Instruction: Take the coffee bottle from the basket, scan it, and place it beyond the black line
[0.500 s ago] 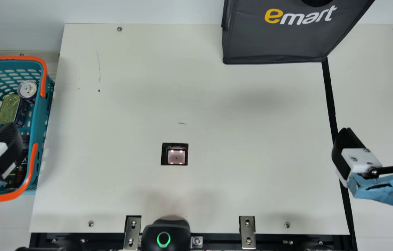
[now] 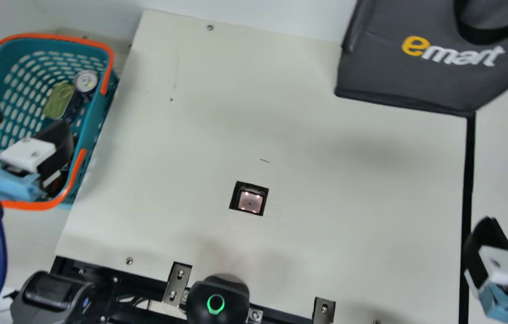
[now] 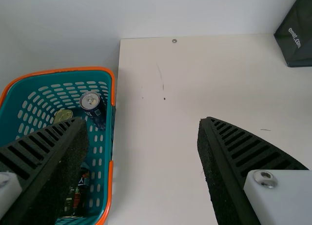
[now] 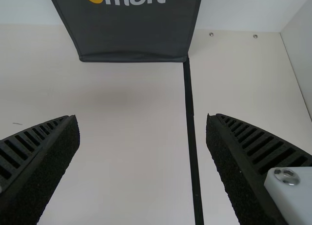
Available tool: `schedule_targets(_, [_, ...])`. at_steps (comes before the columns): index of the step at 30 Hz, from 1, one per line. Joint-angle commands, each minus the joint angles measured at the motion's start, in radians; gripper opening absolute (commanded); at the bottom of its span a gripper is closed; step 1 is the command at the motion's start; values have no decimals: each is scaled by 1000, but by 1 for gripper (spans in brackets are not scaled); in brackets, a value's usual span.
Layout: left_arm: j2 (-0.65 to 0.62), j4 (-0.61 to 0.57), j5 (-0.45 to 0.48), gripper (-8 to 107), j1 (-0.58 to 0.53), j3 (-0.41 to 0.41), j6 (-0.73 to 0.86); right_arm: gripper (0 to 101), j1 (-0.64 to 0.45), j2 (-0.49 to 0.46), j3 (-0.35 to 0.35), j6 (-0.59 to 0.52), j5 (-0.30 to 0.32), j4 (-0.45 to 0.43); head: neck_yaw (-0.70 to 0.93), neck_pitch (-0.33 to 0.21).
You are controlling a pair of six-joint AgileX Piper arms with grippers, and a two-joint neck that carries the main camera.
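Note:
In the main view my left gripper (image 2: 22, 126) is open above the teal basket (image 2: 96, 130); in the left wrist view the same gripper (image 3: 144, 122) has nothing between its fingers. Dark items (image 3: 80, 193) with coloured labels lie in the basket, partly behind a finger; which one is the coffee bottle I cannot tell. My right gripper (image 2: 490, 236) is beside the black line (image 2: 468, 180) at the main view's right edge. Its fingers stand open and empty in the right wrist view, the gripper (image 4: 142, 120) straddling the line (image 4: 191, 117). The scanner window (image 2: 250, 201) is set into the table.
A can (image 2: 86, 82) and a green tin (image 2: 59, 100) lie in the basket, which has orange handles. A dark grey bag (image 2: 398, 76) stands at the table's back, at the line's far end. A black device with a green ring (image 2: 216, 303) is at the front edge.
The neck camera has turned, shifting the whole main view. Neither arm has clearly moved.

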Motion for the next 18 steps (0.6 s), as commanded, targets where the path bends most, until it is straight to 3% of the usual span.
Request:
schedule_targets(1, [0, 0, 0, 90, 0, 0, 0, 91, 0, 0, 0, 0, 0, 0, 73, -27])
schedule_targets(18, [0, 0, 0, 90, 0, 0, 0, 91, 0, 0, 0, 0, 0, 0, 73, -27])
